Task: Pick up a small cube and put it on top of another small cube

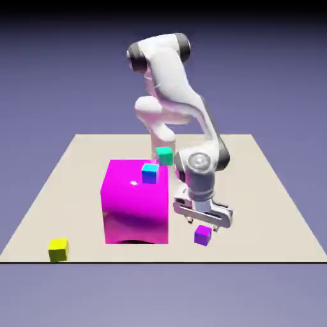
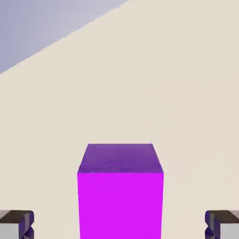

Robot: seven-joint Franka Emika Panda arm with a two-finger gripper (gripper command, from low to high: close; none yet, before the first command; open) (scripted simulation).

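The small purple cube [image 1: 203,235] rests on the table near its front edge, just to the exterior view's right of the big magenta block. My gripper [image 1: 203,224] hangs directly above it, open, its fingers straddling the cube without touching it. In the hand view the purple cube [image 2: 120,186] fills the lower middle, with a wide gap to each grey fingertip [image 2: 17,224]. The small yellow cube [image 1: 58,249] sits alone at the front corner on the exterior view's left, far from the gripper and out of the hand view.
The big magenta block [image 1: 135,201] stands close beside the gripper on the exterior view's left. A cyan cube [image 1: 150,173] lies on its top. A green cube [image 1: 165,156] sits there too, farther back. The beige table [image 1: 268,191] ends just in front of the purple cube.
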